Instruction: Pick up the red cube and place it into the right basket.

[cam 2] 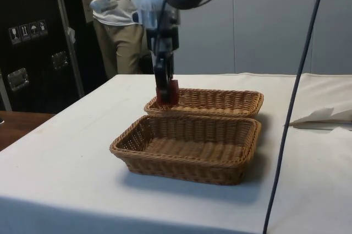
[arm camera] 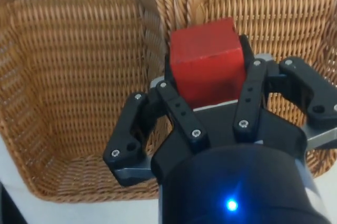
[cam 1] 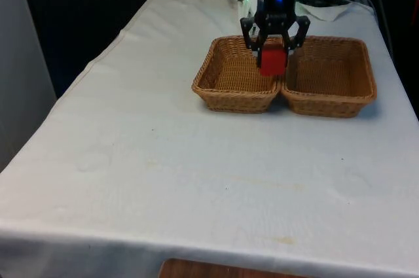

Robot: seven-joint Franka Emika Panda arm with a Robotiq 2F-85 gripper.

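Reads bright and even over the white cloth of the bench (cam 1: pixel 131 180) in the front view, with only a thin, soft shadow along the near foot of the two baskets (cam 1: pixel 237 98) and deep black beyond the far end. Shows a darker, soft-edged shadow under the near basket (cam 2: pixel 187 159) in the side view, against pale walls. Falls warm on the wicker in the wrist view, with no glare on the red cube (arm camera: pixel 205 58).
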